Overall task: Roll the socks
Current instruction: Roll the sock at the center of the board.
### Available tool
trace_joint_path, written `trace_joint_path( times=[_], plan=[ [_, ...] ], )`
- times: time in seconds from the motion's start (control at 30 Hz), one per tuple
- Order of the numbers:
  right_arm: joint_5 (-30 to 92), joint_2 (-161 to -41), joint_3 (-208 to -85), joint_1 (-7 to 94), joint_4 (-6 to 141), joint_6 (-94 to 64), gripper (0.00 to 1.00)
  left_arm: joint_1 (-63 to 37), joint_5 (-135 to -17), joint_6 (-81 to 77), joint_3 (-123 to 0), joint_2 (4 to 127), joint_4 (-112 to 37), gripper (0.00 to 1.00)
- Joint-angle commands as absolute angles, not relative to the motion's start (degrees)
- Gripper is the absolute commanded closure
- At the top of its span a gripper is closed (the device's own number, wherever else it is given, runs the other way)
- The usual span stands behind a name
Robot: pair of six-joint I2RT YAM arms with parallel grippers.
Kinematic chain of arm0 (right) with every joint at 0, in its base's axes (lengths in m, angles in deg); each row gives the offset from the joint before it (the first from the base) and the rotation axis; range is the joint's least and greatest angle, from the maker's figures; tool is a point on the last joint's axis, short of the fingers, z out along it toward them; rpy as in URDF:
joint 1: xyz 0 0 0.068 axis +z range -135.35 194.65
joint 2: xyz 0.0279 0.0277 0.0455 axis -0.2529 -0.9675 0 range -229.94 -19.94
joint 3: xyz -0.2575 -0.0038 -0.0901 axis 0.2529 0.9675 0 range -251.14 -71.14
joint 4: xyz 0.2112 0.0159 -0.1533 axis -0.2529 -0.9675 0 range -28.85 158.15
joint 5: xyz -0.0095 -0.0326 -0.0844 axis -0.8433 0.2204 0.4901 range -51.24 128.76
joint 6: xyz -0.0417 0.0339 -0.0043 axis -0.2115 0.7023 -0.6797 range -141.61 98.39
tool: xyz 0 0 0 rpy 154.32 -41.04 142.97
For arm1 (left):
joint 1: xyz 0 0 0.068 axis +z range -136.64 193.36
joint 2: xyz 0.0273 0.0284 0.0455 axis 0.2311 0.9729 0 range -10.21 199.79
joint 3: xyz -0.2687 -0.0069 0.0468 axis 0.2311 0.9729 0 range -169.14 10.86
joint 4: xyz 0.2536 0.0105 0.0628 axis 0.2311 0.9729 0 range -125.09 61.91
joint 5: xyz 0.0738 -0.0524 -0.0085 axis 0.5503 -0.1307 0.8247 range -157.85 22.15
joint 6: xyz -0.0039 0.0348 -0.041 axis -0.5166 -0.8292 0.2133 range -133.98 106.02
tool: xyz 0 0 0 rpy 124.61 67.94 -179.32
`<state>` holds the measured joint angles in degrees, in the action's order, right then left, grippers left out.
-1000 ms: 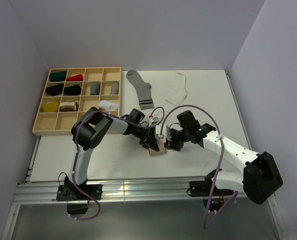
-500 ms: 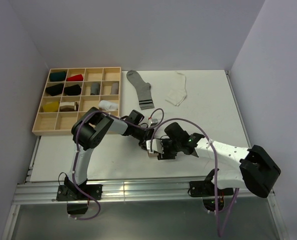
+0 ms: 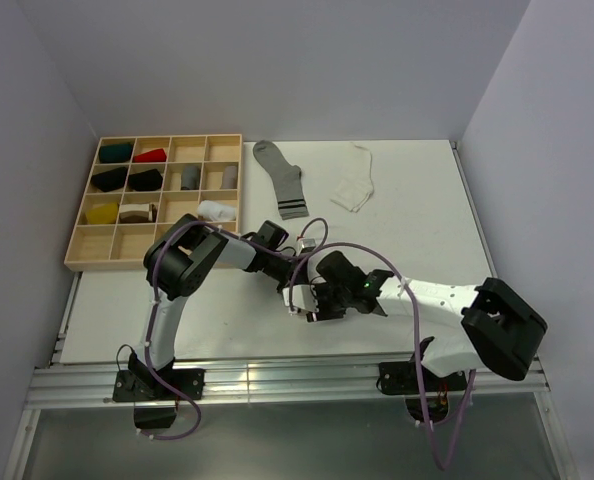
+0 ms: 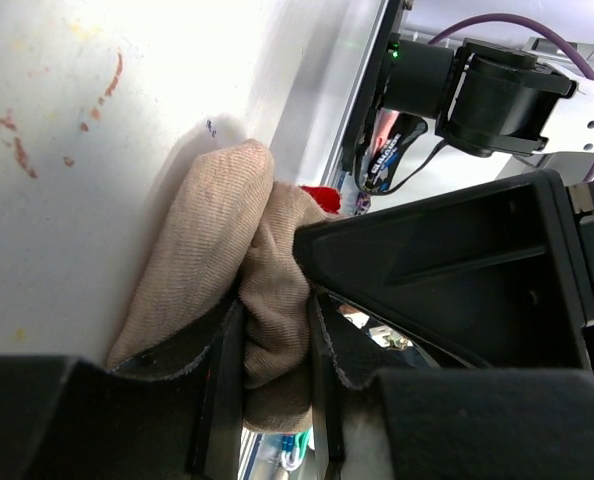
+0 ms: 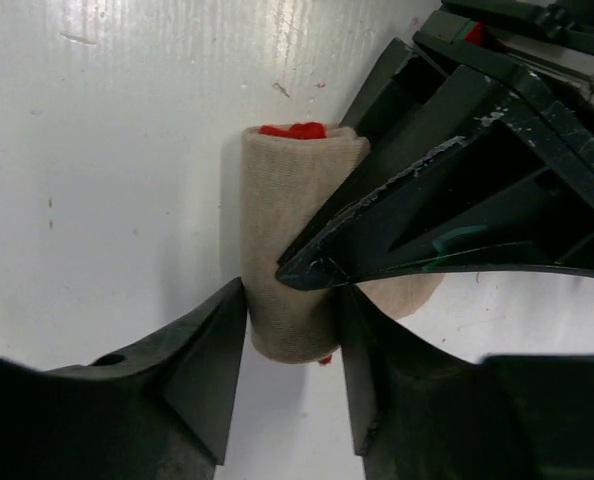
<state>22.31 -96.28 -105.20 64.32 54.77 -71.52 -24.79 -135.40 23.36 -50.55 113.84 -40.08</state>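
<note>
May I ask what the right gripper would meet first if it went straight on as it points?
The rolled beige sock between the right gripper's fingers; the left gripper, pinching that sock, lies just beside, depth unclear.

On the table (image 3: 447, 220), seen from above, the wooden compartment tray (image 3: 89, 245) sits at ten o'clock with bundles (image 3: 109, 178) in several of its far and middle compartments, a long sock (image 3: 280, 180) lies flat just to its right at twelve o'clock, and a short sock (image 3: 355, 188) lies apart from that at one o'clock. Just toward six o'clock of the table's middle, the rolled sock (image 5: 292, 230) rests on the tabletop between the two grippers, the left gripper (image 4: 275, 330) reaching it from eleven o'clock and the right gripper (image 5: 289, 330) from three o'clock, its fingers (image 5: 202, 360) either side of the roll.
</note>
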Motion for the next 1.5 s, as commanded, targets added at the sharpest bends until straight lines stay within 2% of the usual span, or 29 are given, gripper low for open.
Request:
trace_joint_path(
  times=[0.0, 0.03, 0.13, 0.33, 0.53, 0.9, 1.13, 1.33, 1.47],
  plan=[
    [22.58, -98.51, -106.47, 65.10, 54.62, -69.86, 0.54, -25.13, -129.37, 21.70, -48.73, 116.26, -37.64, 1.00],
    [22.76, -99.04, -106.82, 65.18, 54.36, -69.60, 0.58, -25.05, -129.46, 21.87, -48.47, 116.35, -38.16, 1.00],
    [22.67, -100.98, -108.40, 65.01, 52.86, -69.25, 0.78, -24.96, -128.93, 23.19, -47.33, 115.56, -40.61, 0.93],
    [20.92, -102.21, -110.07, 64.57, 49.18, -69.69, 0.86, -23.20, -123.32, 25.48, -43.90, 110.29, -45.72, 0.62],
    [20.30, -103.79, -111.39, 64.22, 47.06, -70.04, 0.86, -21.53, -119.97, 28.37, -41.36, 104.14, -52.39, 0.50],
    [19.95, -105.20, -112.80, 64.04, 44.34, -70.65, 0.87, -18.02, -110.05, 31.89, -32.75, 94.04, -60.49, 0.51],
    [19.42, -105.81, -114.03, 64.04, 42.41, -71.18, 0.87, -16.43, -98.80, 32.42, -27.12, 85.16, -62.69, 0.62],
    [15.74, -108.79, -119.55, 62.73, 35.48, -72.32, 0.87, -16.43, -83.43, 30.85, -20.09, 71.28, -60.85, 0.73],
    [10.47, -114.15, -126.06, 58.96, 28.53, -73.81, 0.87, -17.13, -73.23, 28.47, -15.34, 57.93, -58.04, 0.74]
  ],
)
